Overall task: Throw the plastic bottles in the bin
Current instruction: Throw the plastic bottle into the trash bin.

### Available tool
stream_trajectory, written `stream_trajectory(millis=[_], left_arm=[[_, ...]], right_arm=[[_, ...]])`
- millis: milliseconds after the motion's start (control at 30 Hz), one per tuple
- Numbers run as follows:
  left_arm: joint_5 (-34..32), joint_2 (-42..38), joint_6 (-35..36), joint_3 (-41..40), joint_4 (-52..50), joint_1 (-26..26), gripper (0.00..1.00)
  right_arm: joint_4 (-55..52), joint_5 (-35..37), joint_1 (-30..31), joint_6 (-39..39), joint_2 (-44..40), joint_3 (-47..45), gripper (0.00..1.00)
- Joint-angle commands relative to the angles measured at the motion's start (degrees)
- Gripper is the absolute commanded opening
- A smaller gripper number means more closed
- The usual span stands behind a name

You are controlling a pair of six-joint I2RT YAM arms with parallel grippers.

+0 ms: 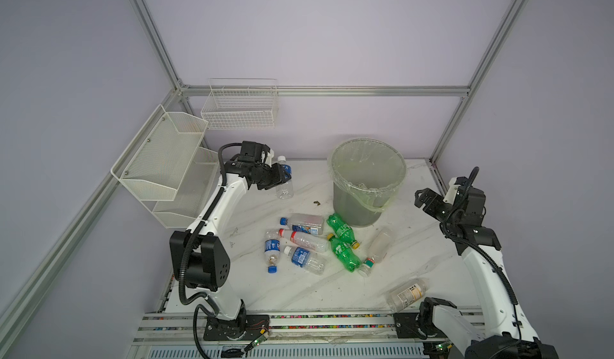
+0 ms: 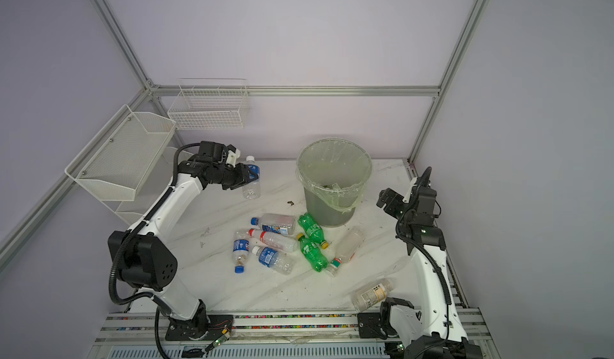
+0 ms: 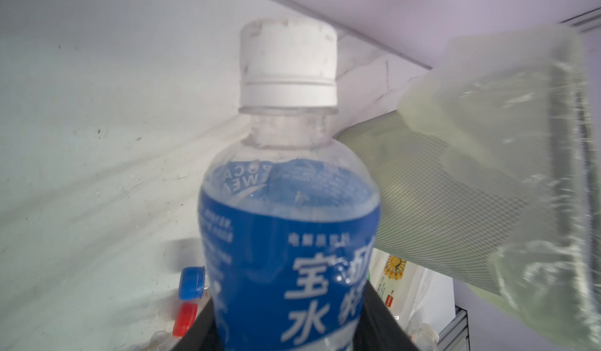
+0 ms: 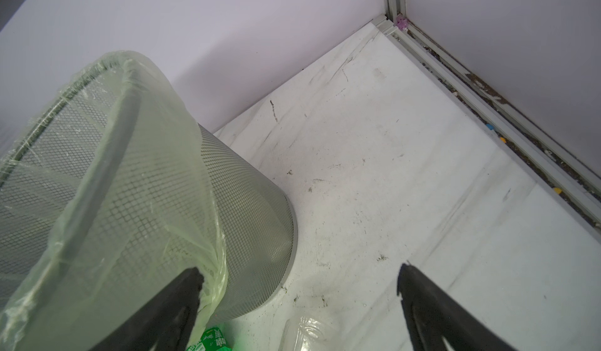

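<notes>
In a top view my left pincer grips a blue-label bottle upright, to carry it to the bin nearby. In my left wrist view the bin sits just past its white cap. In my right wrist view my right pincer is wide open and empty beside the bin.

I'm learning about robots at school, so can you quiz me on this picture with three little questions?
1. True or false: the right pincer holds a bottle.
2. Which cap colour has the bottle in the left pincer? A red, B white, C blue.
3. How many green bottles lie on the table?
Key: 1 false, it is open and empty. 2 B. 3 two.
</notes>
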Motion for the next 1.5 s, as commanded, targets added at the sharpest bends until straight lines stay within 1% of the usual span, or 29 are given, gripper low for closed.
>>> stream_trajectory(millis=[0,167,200,433,633,800,967,1167,1267,1400,1467], left_arm=[[3.32,-8.26,-0.78,-1.67,12.83,0.29,0.47],[3.69,-14.79,-2.42,-6.54,20.72,0.56,0.47],[4.18,-16.59,-2.53,-7.14,21.62,0.65,0.47],[7.3,-21.97,-3.4,-12.06,27.81,0.65,0.47],[8.16,-24.91,-4.4,-18.98,31.62,0.66,0.46],[8.2,-26.55,-5.41,-21.54,34.37,0.65,0.46],[9.6,-26.09,-6.17,-21.18,35.74,0.57,0.46],[10.59,-25.33,-5.76,-19.69,34.89,0.4,0.46],[11.56,-24.31,-5.13,-18.09,34.56,-0.64,0.46],[9.84,-20.12,0.16,-9.83,27.26,-3.97,0.46],[8.96,-17.5,1.03,-5.81,25.48,-5.5,0.47]], right_arm=[[1.33,-0.43,-0.32,0.39,1.77,0.44,0.97],[-0.47,0.39,-0.3,-0.14,4.2,2.68,0.97],[-0.5,0.74,-0.3,-0.17,4.11,2.61,0.97],[0.2,1.48,-0.3,0.17,1.82,0.75,0.97],[0.03,1.92,-0.3,-0.02,1.6,0.83,0.97],[-0.07,1.75,-0.3,-0.27,2.22,1.5,0.97],[-0.14,2.0,-0.3,-0.49,1.71,1.36,0.97],[0.12,2.36,-0.31,-0.37,0.43,0.5,0.98],[0.12,2.53,-0.3,-0.47,0.07,0.46,0.97],[0.1,2.96,-0.3,-0.44,-0.74,0.26,0.97],[0.19,3.06,-0.31,-0.39,-1.25,-0.03,0.97]])
